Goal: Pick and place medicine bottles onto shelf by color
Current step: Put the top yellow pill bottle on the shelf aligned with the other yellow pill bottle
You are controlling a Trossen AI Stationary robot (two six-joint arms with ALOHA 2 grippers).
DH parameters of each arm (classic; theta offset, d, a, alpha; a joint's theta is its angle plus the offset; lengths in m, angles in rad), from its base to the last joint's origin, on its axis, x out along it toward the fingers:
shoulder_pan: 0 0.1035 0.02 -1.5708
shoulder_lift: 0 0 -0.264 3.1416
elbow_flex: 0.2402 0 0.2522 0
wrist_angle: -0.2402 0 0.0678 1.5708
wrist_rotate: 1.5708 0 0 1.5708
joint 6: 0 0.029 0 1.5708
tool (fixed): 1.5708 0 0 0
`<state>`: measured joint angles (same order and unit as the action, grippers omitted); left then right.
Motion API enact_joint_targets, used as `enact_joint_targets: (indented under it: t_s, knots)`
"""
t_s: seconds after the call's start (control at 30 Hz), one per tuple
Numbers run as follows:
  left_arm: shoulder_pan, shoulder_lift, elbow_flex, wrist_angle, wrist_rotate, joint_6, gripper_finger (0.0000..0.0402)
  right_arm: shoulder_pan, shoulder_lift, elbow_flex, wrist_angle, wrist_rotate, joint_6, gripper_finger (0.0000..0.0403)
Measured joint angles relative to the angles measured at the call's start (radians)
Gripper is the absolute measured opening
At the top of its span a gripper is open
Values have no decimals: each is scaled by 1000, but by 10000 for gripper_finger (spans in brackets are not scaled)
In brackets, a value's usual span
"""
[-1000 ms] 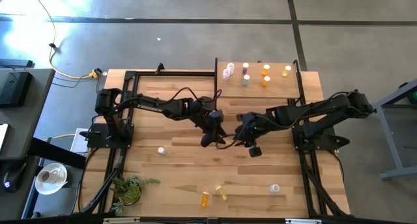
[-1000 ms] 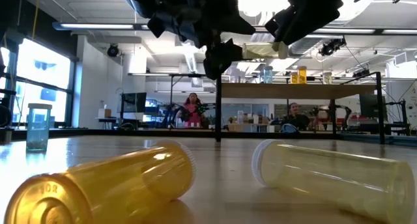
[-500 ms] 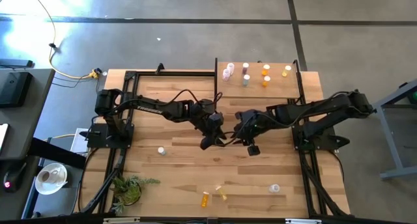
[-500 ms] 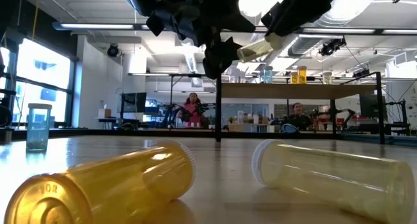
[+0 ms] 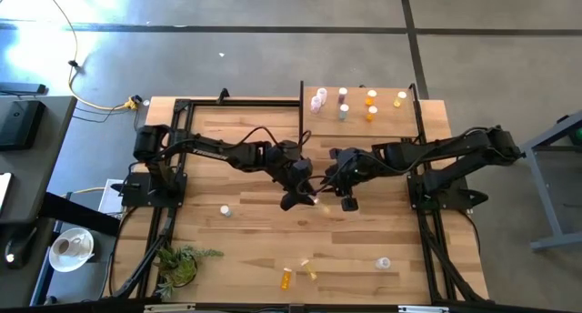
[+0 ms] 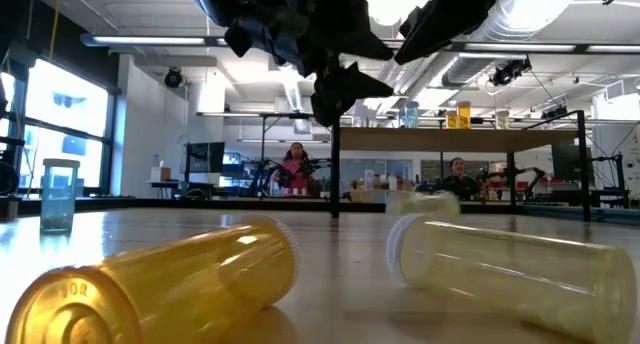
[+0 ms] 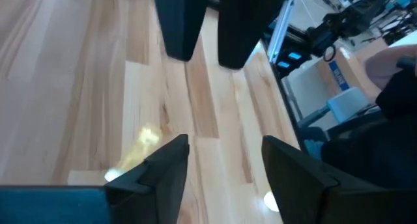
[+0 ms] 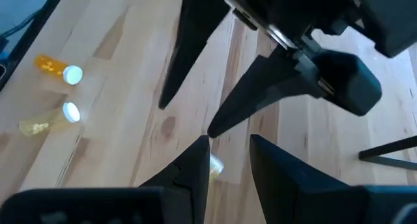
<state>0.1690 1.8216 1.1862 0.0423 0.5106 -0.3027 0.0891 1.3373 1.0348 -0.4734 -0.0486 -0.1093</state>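
My left gripper hangs open and empty over mid-table. Just to its right, a pale yellow medicine bottle shows low between both arms, too blurred to read its long axis. My right gripper, beyond it, is partly open with nothing held; I judge the left nearer.

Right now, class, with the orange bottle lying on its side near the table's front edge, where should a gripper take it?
Grip the orange bottle across mid-body, coming from above. It lies flat on the table, so only its round sides are free; close across its length, clear of the white cap.
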Motion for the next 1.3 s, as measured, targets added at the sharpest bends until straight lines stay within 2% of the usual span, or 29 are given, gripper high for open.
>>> enact_joint_targets:
  t_s: [0.2, 0.43, 0.5, 0.67, 0.9, 1.0, 1.13, 1.3]
  knots:
    - [0, 10, 0, -27, -1, 0, 142, 0, 0, 0, -52, 14, 41, 99]
    - [7, -5, 0, -110, -25, 91, 123, 0, 0, -1, -84, 42, 207, 99]
    - [9, -19, 0, -163, -70, 124, 122, 0, 0, -1, -93, 42, 218, 99]
    - [13, -71, 0, -311, -256, 181, 122, -21, 1, -1, -95, 44, 225, 107]
    - [12, -176, -3, -461, -432, 219, 122, -80, 14, -2, -87, 75, 198, 173]
    - [12, -232, -50, -464, -453, 220, 122, -108, 43, -2, -67, 72, 197, 189]
    - [14, -313, -167, -420, -493, 176, 122, -130, 110, -2, -38, 59, 173, 192]
    - [16, -383, -312, -276, -500, 119, 122, -141, 181, -2, -1, 28, 153, 192]
